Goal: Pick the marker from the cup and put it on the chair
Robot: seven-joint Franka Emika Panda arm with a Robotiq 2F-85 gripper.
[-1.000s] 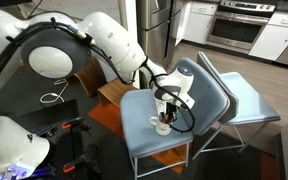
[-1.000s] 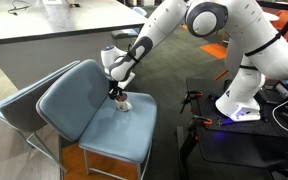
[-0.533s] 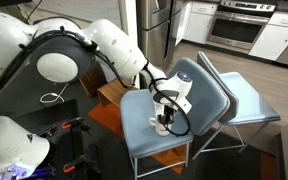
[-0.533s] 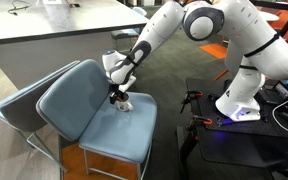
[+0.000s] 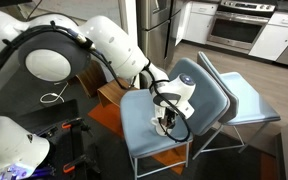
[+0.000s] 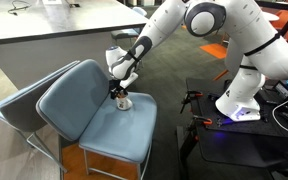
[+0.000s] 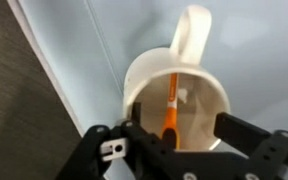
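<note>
**Chair**: dusty blue-grey and padded. Its seat serves as the bench for the cup and is also where the marker is to go, so the carry looks short.

**Arm**: white, bent down over the seat, wrist pointing straight down so the pincer meets the cup from above.

**Cup**: white mug, upright on the seat near its backrest, handle away from the pincer in the wrist view.

**Pincer**: black fingers apart, poised at the cup's mouth, one on either side of the marker. Nothing is clamped yet. Judged step: closing for the pick-up.

**Marker**: thin orange stick inside the cup, leaning against the wall. It is too small to find in the exterior views.

**Surface and room:** smooth padded seat with a pale piped edge, over grey carpet. A paler blue chair stands just behind, and a brown wooden seat beside it. Kitchen cabinets and an oven are beyond, and a long counter is in an exterior view.
</note>
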